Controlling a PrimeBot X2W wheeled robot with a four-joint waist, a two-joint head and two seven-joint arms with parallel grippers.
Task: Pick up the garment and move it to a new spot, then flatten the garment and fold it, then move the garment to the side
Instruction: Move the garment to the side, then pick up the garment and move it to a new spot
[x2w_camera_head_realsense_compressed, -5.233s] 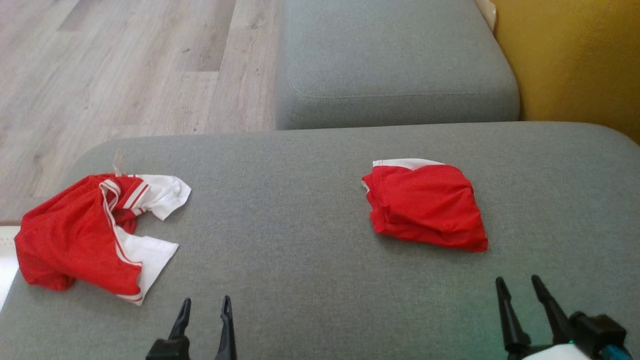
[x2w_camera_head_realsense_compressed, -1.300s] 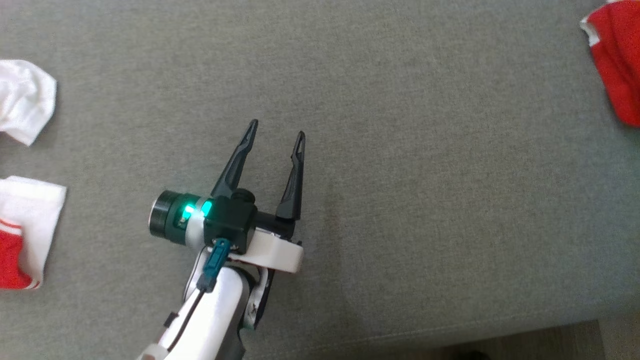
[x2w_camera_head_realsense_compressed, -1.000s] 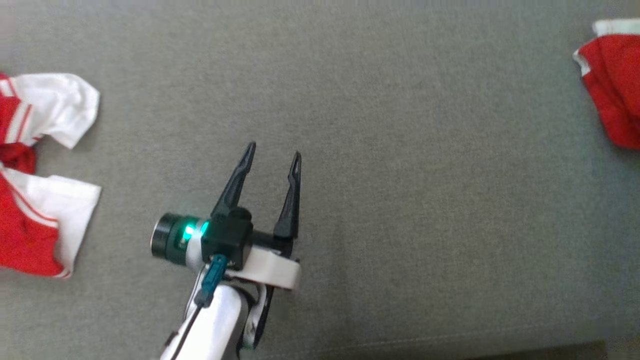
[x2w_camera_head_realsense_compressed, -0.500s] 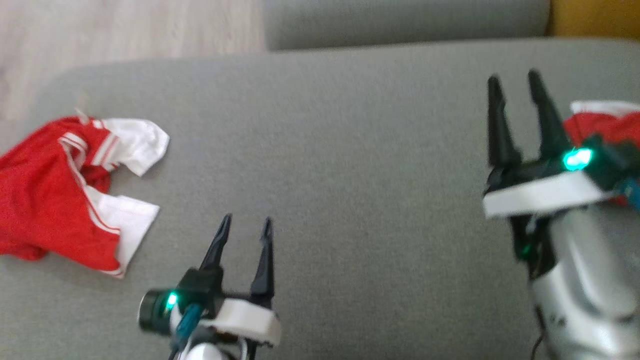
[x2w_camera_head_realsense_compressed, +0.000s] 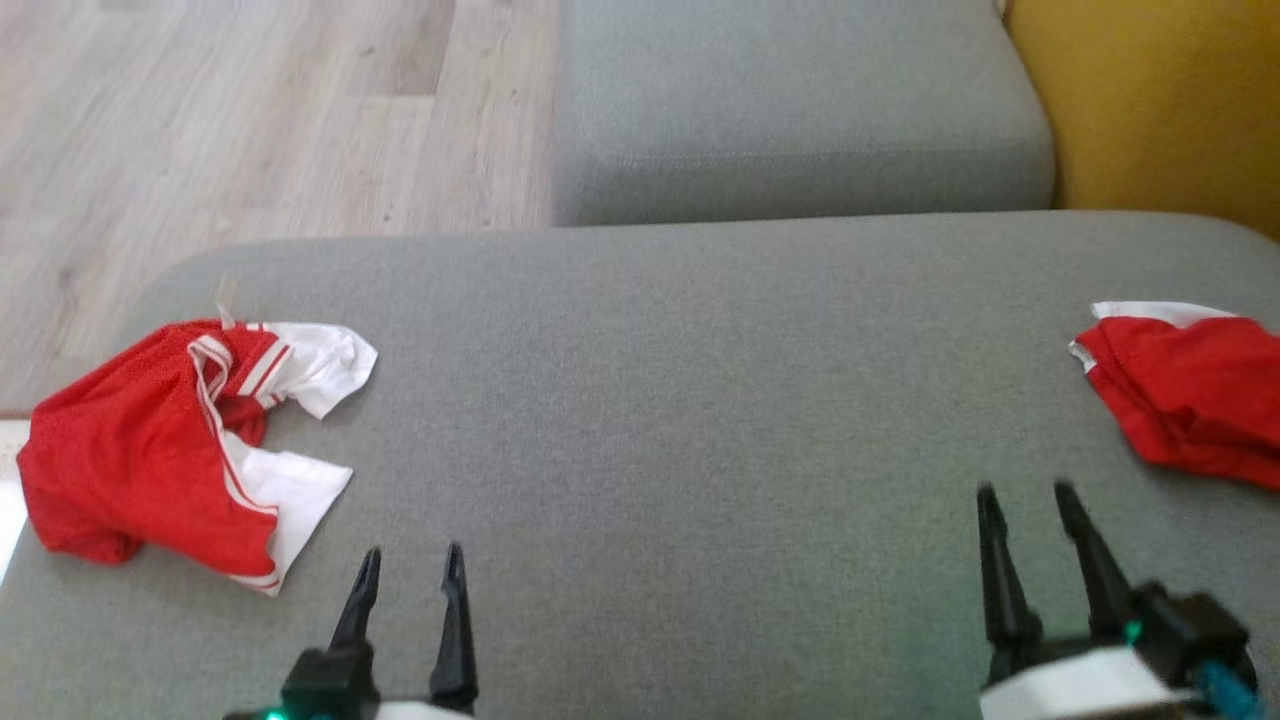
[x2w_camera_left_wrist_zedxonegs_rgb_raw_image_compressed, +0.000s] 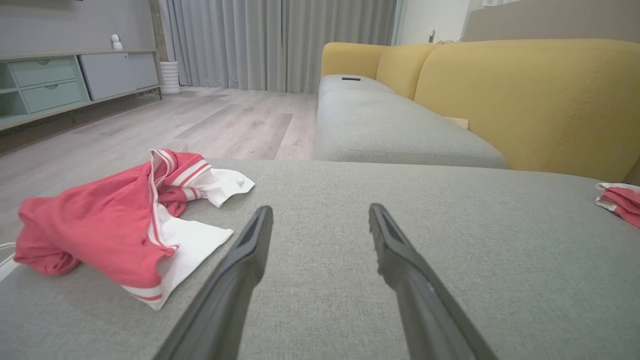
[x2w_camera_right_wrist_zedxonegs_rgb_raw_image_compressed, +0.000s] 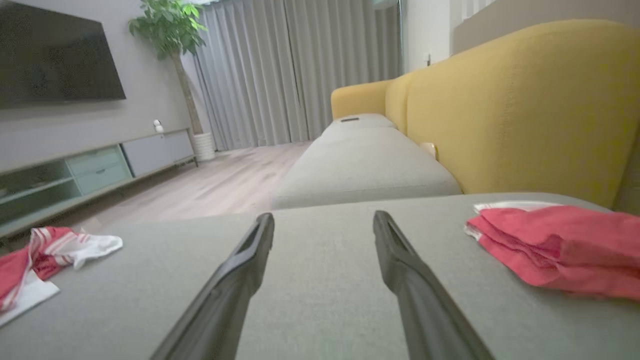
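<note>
Grey cushion (x2w_camera_head_realsense_compressed: 650, 420), folded garment (x2w_camera_head_realsense_compressed: 1190, 395) moved far right, crumpled garment (x2w_camera_head_realsense_compressed: 130, 460) unmoved

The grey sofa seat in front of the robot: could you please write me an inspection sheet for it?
Surface: grey seat cushion, flat, bare in the middle.
Job's things: crumpled red and white garment at its left end; folded red garment at its right end.
Clutter: nothing seen.
End effectors: left end effector and right end effector both open, holding nothing.
Cables: teal plug at the right wrist.
Surroundings: wooden floor, second grey cushion, yellow backrest, curtains, television.
</note>
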